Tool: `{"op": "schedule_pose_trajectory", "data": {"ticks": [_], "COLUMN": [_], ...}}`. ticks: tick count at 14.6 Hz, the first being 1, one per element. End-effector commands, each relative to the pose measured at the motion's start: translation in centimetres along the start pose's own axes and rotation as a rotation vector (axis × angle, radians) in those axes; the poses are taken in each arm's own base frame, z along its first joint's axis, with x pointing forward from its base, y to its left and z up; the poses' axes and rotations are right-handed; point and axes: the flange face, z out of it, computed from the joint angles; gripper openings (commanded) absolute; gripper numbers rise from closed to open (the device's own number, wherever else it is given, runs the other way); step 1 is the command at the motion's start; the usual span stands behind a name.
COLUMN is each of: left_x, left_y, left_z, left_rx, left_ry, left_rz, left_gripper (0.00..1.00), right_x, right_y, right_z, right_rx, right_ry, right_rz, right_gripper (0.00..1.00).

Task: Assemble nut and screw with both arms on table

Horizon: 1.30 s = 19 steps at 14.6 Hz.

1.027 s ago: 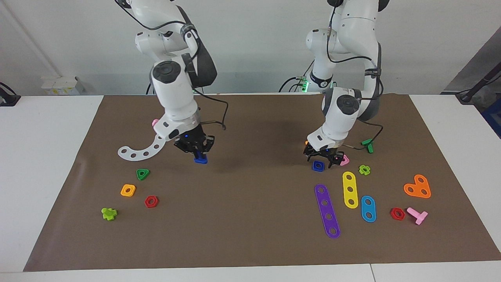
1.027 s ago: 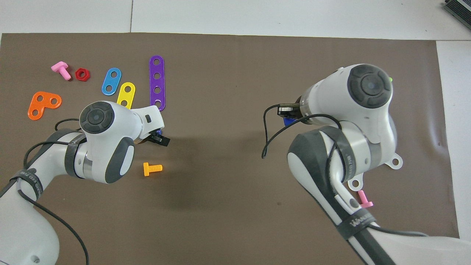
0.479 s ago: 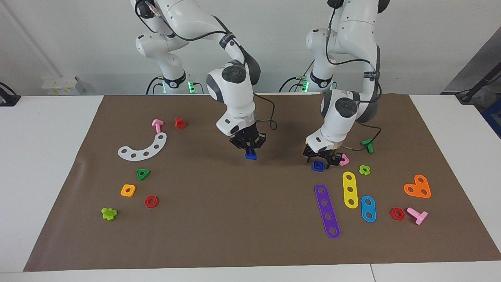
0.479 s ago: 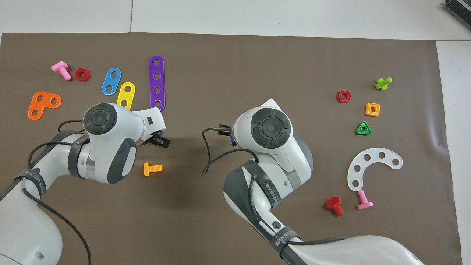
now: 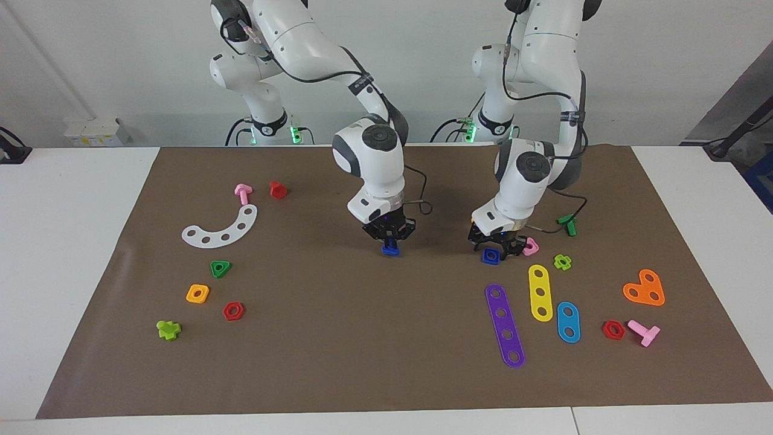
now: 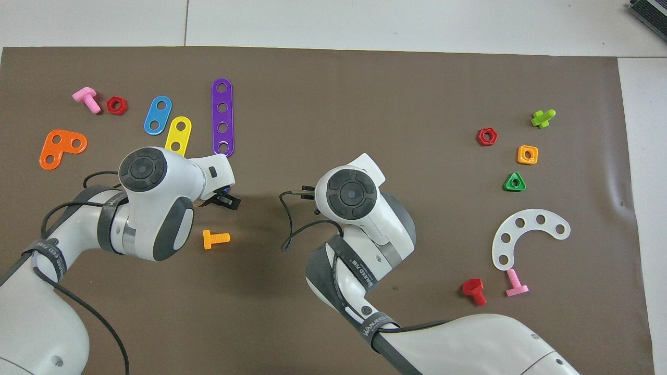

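My right gripper (image 5: pixel 390 240) is shut on the dark-blue screw (image 5: pixel 391 248), head downward, a little above the middle of the brown mat (image 5: pixel 362 338). In the overhead view the right wrist (image 6: pixel 350 191) hides the screw. My left gripper (image 5: pixel 494 244) is down at the dark-blue square nut (image 5: pixel 491 256), which is at mat level toward the left arm's end. A sliver of the nut (image 6: pixel 225 188) shows past the left wrist from overhead. I cannot tell whether the nut is held. The screw is roughly 170 px from the nut in the facing view.
A pink square nut (image 5: pixel 531 246) and an orange bolt (image 6: pixel 215 239) lie close by the left gripper. Purple (image 5: pixel 505 325), yellow (image 5: pixel 540 292) and blue (image 5: pixel 567 322) strips lie farther from the robots. A white arc (image 5: pixel 220 228) and small nuts lie toward the right arm's end.
My right arm carried the screw from the white arc's side of the mat to the mat's middle, toward the left gripper. The left gripper barely moved and the nut stayed put.
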Motion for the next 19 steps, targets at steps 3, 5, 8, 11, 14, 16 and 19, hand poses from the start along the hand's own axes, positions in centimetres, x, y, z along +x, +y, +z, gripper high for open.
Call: {"op": "schedule_pose_trajectory", "data": {"ticks": [3,5,8,11,14,16,19], "left_x": [-0.3,-0.3,-0.2,-0.1,0.0,0.1,0.5], "left_y": [0.2,0.3,0.4,0.4,0.9,0.9,0.7], "left_z": [0.2,0.2,0.2,0.1,0.0,0.0,-0.4], "left_rx": [0.006,0.006,0.006,0.006,0.006,0.006,0.007], "left_ry": [0.012,0.013,0.013,0.016,0.018,0.019,0.027], "left_rz": [0.011,0.011,0.008,0.009,0.018,0.017,-0.014], "left_gripper": [0.76,0.73,0.69,0.61,0.4,0.32,0.3], "right_x": [-0.4,-0.4,1.3,3.6,5.7,7.4,8.8], "right_y": [0.0,0.1,1.5,4.8,8.0,11.4,17.9], "right_z": [1.2,0.8,-5.2,-10.6,-13.6,-16.1,-21.7], "right_rx": [0.0,0.001,0.012,0.009,0.007,-0.005,-0.044], "right_ry": [0.028,0.029,0.062,0.089,0.114,0.131,0.12], "right_rz": [0.026,0.042,0.071,0.125,0.155,0.143,0.074], "right_gripper": [0.73,1.0,1.0,1.0,1.0,1.0,1.0]}}
